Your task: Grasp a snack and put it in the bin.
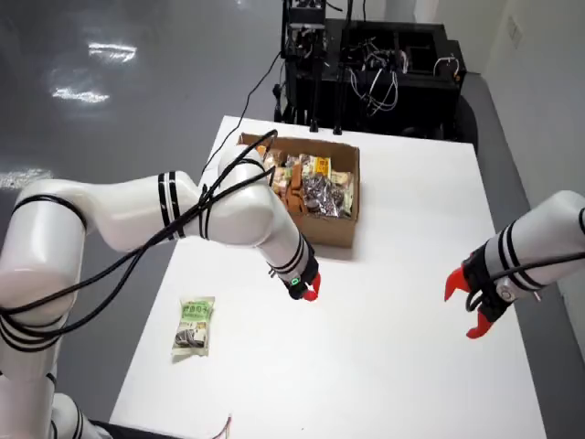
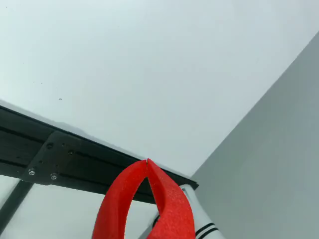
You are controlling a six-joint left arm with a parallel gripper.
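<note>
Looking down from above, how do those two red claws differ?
The left claw is pinched shut; the right claw is spread open. The left claw hangs over the table right beside the cardboard box; the right claw sits near the table's right edge, far from the box. Both are red and hold nothing.

From above, we see only the red tip of the working hand (image 1: 312,292); the arm hides whether its jaws meet. The print on the green snack packet (image 1: 194,325) is too small to read. The arm covers part of the cardboard box (image 1: 336,224), and the counter (image 1: 402,366) runs off the bottom edge.
</note>
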